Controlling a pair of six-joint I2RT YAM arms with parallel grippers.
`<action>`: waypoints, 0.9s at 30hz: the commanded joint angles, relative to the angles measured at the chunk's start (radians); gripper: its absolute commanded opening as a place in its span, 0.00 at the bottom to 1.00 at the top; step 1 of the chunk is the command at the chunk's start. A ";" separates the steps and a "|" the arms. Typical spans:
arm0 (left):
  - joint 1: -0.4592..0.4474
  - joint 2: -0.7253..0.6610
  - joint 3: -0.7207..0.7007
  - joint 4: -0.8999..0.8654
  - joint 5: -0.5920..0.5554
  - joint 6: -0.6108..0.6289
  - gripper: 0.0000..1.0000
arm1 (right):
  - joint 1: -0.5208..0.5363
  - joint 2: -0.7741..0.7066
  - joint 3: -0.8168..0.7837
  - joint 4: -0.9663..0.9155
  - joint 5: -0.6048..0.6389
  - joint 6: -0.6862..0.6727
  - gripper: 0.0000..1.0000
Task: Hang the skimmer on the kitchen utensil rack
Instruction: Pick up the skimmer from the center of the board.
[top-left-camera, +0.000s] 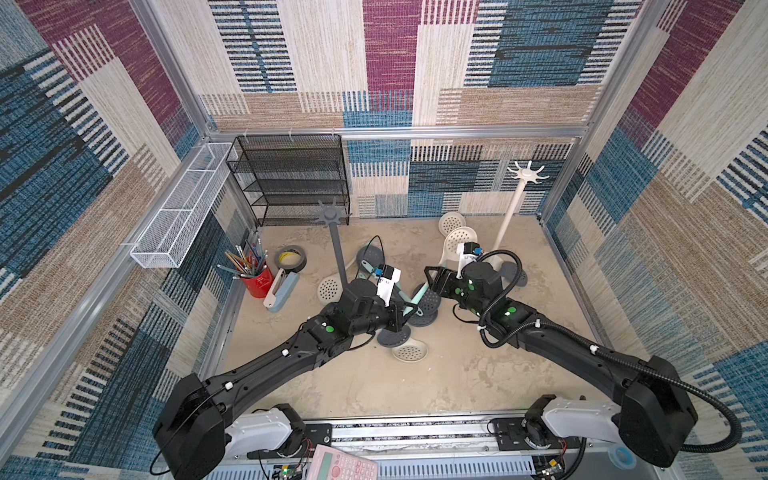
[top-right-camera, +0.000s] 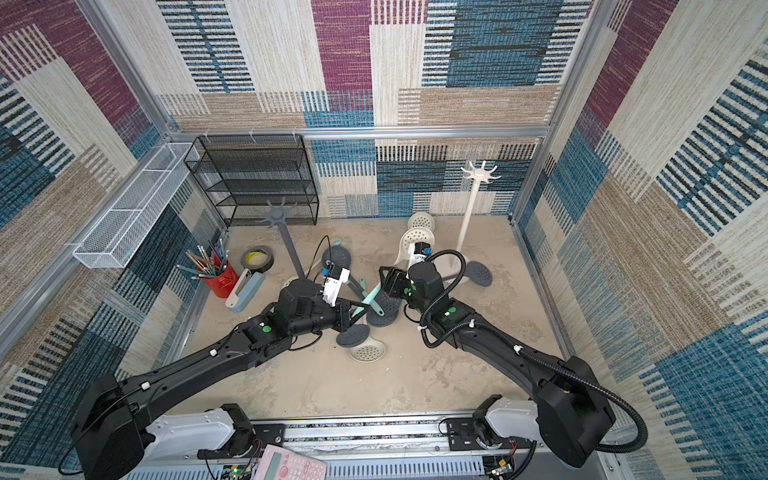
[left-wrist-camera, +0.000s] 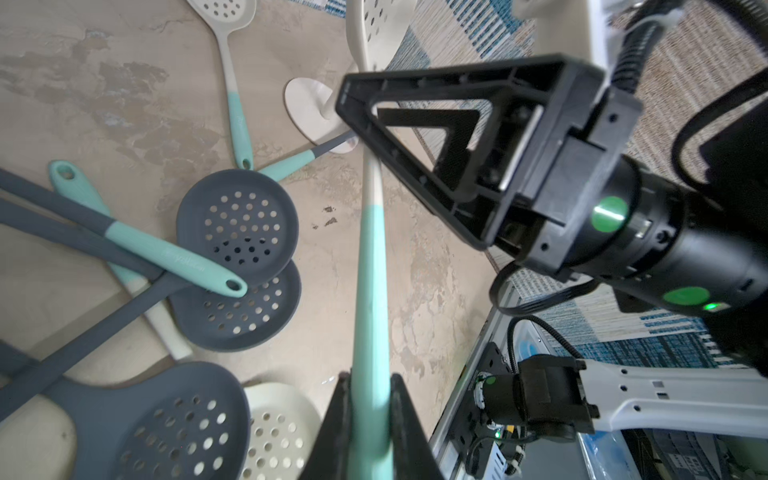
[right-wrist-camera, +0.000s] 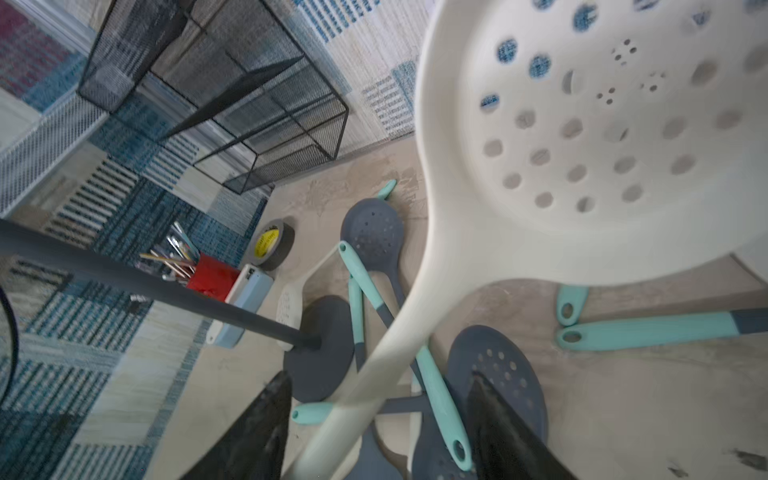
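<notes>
A cream skimmer (top-left-camera: 458, 242) with a teal handle (left-wrist-camera: 371, 291) hangs tilted over the table's middle, its perforated head (right-wrist-camera: 582, 124) raised toward the back. My left gripper (left-wrist-camera: 370, 378) is shut on the teal handle end (top-right-camera: 371, 297). My right gripper (right-wrist-camera: 378, 382) stands open around the cream stem (right-wrist-camera: 399, 345), with a gap on both sides. In both top views the two grippers (top-left-camera: 409, 309) (top-left-camera: 432, 276) face each other. A white utensil rack (top-left-camera: 528, 174) stands at the back right, and a grey rack (top-left-camera: 332, 216) at the back left.
Several grey and cream skimmers (top-left-camera: 409, 352) lie scattered under and around the grippers. At the left stand a red pencil cup (top-left-camera: 257, 280), a tape roll (top-left-camera: 291, 258) and a stapler (top-left-camera: 282, 291). A black mesh shelf (top-left-camera: 291, 178) and a white wire basket (top-left-camera: 178, 208) line the back left.
</notes>
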 joint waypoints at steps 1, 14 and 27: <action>0.016 -0.021 0.030 -0.151 0.032 0.082 0.00 | 0.001 -0.054 -0.023 0.010 -0.035 -0.293 0.67; 0.090 -0.017 0.249 -0.620 0.161 0.338 0.00 | 0.000 -0.164 -0.026 0.036 -0.236 -1.014 0.67; 0.101 0.017 0.406 -0.834 0.118 0.558 0.00 | -0.048 -0.015 0.186 -0.253 -0.348 -1.318 0.65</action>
